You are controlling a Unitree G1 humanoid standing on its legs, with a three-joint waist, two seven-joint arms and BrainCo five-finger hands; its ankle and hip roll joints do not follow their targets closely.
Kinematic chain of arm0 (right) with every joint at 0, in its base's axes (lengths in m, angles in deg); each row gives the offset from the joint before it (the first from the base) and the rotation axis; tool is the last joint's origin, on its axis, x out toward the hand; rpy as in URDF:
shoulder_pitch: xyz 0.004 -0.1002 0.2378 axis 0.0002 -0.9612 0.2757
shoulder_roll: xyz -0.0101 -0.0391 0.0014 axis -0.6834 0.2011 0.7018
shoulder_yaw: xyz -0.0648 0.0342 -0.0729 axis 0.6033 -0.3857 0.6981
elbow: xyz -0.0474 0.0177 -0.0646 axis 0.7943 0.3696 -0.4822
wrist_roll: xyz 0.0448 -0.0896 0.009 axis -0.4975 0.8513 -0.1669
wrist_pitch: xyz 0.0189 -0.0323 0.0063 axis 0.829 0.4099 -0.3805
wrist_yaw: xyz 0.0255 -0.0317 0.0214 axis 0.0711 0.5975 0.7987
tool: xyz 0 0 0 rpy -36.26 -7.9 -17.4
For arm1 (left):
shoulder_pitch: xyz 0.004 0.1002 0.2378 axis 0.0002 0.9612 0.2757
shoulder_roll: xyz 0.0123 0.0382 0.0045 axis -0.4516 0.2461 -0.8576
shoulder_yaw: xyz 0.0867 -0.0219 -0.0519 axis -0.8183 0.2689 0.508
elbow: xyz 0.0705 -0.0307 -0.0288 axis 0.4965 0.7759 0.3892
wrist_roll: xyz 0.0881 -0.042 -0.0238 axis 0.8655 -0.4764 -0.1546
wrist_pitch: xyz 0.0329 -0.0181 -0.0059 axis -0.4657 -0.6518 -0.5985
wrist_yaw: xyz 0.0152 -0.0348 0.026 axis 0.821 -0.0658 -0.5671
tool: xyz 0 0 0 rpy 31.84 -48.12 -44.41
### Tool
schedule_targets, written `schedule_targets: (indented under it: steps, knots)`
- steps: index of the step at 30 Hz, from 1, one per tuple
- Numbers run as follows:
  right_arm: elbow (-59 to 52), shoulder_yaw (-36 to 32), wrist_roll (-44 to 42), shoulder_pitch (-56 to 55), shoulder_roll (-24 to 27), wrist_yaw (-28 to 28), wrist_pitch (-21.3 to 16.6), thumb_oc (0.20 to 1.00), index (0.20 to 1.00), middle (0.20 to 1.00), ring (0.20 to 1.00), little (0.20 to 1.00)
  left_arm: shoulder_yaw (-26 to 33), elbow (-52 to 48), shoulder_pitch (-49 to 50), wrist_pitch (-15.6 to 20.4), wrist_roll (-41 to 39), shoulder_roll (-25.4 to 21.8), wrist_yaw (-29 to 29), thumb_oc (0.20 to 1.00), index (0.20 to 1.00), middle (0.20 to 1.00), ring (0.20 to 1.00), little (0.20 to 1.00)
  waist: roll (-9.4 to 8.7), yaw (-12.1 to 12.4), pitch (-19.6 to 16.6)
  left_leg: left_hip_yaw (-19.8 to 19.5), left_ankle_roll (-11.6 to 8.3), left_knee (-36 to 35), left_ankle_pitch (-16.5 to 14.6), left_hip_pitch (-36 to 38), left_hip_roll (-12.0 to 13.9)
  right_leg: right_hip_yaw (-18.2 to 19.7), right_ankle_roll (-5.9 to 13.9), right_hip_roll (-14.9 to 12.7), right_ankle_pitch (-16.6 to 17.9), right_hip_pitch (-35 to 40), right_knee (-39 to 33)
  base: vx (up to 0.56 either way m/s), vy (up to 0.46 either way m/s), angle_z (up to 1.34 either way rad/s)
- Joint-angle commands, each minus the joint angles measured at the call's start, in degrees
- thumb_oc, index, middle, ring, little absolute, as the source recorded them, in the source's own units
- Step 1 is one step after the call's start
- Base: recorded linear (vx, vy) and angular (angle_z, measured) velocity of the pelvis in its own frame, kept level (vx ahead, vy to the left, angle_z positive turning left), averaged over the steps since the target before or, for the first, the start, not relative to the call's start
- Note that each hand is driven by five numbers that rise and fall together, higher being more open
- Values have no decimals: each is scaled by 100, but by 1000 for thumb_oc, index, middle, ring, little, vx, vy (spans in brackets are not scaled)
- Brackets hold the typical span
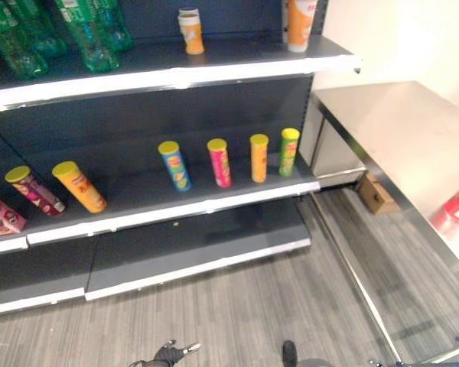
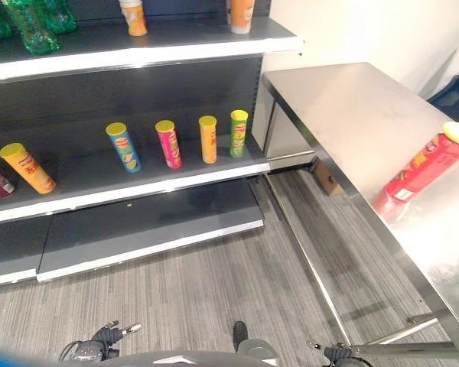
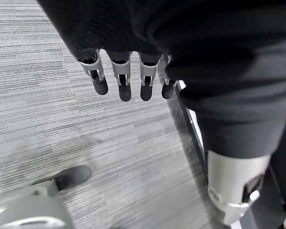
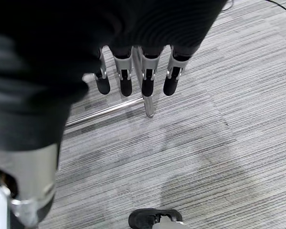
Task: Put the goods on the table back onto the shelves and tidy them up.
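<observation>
A red crisp tube with a yellow lid (image 2: 424, 164) stands on the steel table (image 2: 344, 107) at the right, near its front edge. On the middle shelf (image 1: 176, 206) stand the blue (image 1: 174, 165), pink (image 1: 219, 162), orange (image 1: 258, 157) and green (image 1: 288, 151) tubes in a row. Two more tubes (image 1: 79, 186) stand further left. My left hand (image 3: 125, 81) hangs low over the floor with straight fingers and holds nothing; it also shows at the lower edge (image 1: 168, 354). My right hand (image 4: 136, 76) hangs the same way beside a table leg (image 4: 148, 107), open and holding nothing.
Green bottles (image 1: 92, 30) and two orange cups (image 1: 190, 30) stand on the top shelf. A cardboard box (image 1: 376, 193) lies on the floor under the table. Grey striped floor (image 1: 252, 306) spreads between me and the shelves.
</observation>
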Motion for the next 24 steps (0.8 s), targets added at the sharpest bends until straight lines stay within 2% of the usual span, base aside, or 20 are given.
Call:
schedule_targets:
  steps: [1,4,6,7,9,13,14,15,18,21,22,23,24]
  knots:
    - [-723,-38,79,246,452,-177,-202,1000,1000,1000,1000,1000,-4,-81,-367,117,307,-80,46,1000,1000,1000,1000,1000,160,-155,288,-118,148,63,-525,-104,-54,103,344,-26,-797,182,102,-68,109,-82]
    - [-1271,-123,163,93,510,-198,-246,1000,1000,1000,1000,1000,-55,-121,-402,130,419,-106,62,1000,1000,1000,1000,1000,166,-229,349,72,217,63,-544,-166,-70,250,440,-12,-684,6,128,-67,89,-83]
    - [-1445,-106,273,61,518,-215,-265,1000,1000,1000,1000,1000,-93,-184,-449,129,467,-141,75,1000,1000,1000,1000,1000,186,-253,503,282,275,63,-541,-209,-48,295,534,43,-670,-350,554,-155,79,-68]
    - [-1577,-115,299,75,473,-258,-299,1000,1000,1000,1000,1000,-94,-301,-488,133,464,-208,69,1000,1000,1000,1000,1000,215,-166,637,576,293,63,-524,-266,37,-278,570,-116,-748,-580,866,-164,17,-87]
    - [-1611,-106,327,47,436,-287,-309,1000,1000,1000,1000,1000,-80,-346,-523,115,439,-250,55,1000,1000,1000,1000,1000,288,-162,680,674,282,63,-546,-218,138,-972,508,-402,-933,-483,1070,-12,-21,-141]
    - [-1431,-104,340,88,372,-350,-280,1000,1000,1000,1000,1000,-29,-363,-564,116,353,-281,30,1000,1000,1000,1000,1000,279,-73,664,884,220,98,-531,-216,250,-1609,479,-824,-906,-298,1175,18,-93,-57]
    - [-1385,-105,338,92,361,-360,-278,1000,1000,1000,1000,1000,-36,-352,-563,113,347,-279,27,1000,1000,1000,1000,1000,240,-61,631,898,198,154,-540,-239,250,-1702,488,-878,-852,-173,1024,73,-282,-25]
    - [-1308,-101,326,144,353,-384,-259,1000,1000,1000,1000,1000,19,-283,-550,108,319,-285,13,1000,1000,1000,1000,1000,122,20,516,995,119,251,-567,-272,259,-1846,554,-884,-767,83,583,95,-362,-12]
    - [-1184,-34,280,214,360,-410,-247,1000,1000,1000,1000,1000,156,-177,-465,94,240,-254,-21,1000,1000,1000,1000,1000,-22,131,384,1137,-58,434,-576,-244,439,-1779,527,-667,-788,347,103,115,-379,-29]
    - [-1370,-27,282,101,472,-419,-272,1000,1000,1000,1000,1000,245,-184,-427,113,71,-165,-34,1000,1000,1000,1000,1000,-22,101,363,1093,-250,781,-609,-201,753,-1661,323,-383,-1071,456,102,172,-489,-36]
    - [-1452,-34,300,-22,532,-397,-299,1000,1000,1000,1000,1000,283,-270,-410,131,7,-162,-25,1000,1000,1000,1000,1000,-23,91,404,1050,-361,1275,-563,-286,962,-1609,159,-211,-1233,569,102,97,-335,-19]
    - [-1454,-34,300,-24,533,-397,-298,1000,1000,1000,1000,1000,283,-272,-408,130,6,-162,-25,1000,1000,1000,1000,1000,-20,90,405,1046,-367,1298,-572,-294,973,-1610,154,-204,-1235,572,102,116,-490,-23]
    - [-1477,-58,278,-85,600,-389,-318,1000,1000,1000,1000,1000,308,-414,-353,144,-80,-168,12,1000,1000,1000,1000,1000,-19,146,512,870,-424,2153,-349,-571,1243,-1548,-30,-11,-1372,727,102,41,-381,-32]
